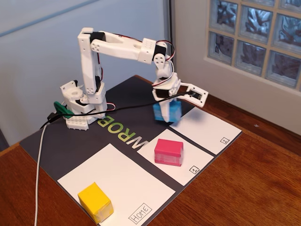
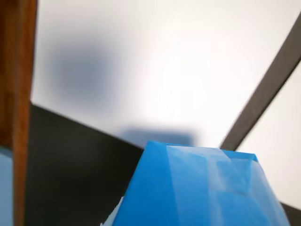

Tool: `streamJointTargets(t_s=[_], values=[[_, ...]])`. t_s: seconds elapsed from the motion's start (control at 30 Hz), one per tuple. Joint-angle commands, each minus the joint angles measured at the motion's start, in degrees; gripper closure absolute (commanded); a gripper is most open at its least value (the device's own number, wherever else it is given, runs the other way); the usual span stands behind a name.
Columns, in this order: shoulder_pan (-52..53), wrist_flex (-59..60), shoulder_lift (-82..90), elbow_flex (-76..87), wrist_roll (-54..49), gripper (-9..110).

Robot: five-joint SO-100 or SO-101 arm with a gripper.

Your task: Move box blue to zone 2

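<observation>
Gripper (image 1: 165,109) of the white arm reaches down over the far part of the dark mat (image 1: 56,141), its jaws closed on the small cyan-blue rectangular box (image 1: 170,112). The box sits at the far left corner of the white paper sheet marked "2" (image 1: 207,129), over the sheet's edge and the mat; whether it touches the surface cannot be told. In the wrist view the blue box (image 2: 202,188) fills the lower edge, with white paper beyond. A pink block (image 1: 169,151) rests on the sheet marked "1" (image 1: 188,167), and a yellow block (image 1: 95,202) on the "Home" sheet (image 1: 122,188).
</observation>
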Motion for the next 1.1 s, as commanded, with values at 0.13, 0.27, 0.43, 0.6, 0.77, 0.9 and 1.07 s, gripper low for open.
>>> streamJointTargets(t_s=[0.13,0.27,0.43,0.6,0.77,0.9,1.07], values=[[-1.5,-3.7,-3.3,-9.1,6.7,102],[-1.5,-3.7,-6.4,-13.2,8.3,102],[-0.6,-3.7,-10.5,-17.3,8.8,102],[1.1,-3.6,-14.3,-20.9,8.7,102],[2.2,-3.3,-17.5,-24.5,8.3,102],[2.6,-3.0,-20.0,-27.8,7.8,102],[3.2,-2.9,-22.3,-30.0,7.0,101]])
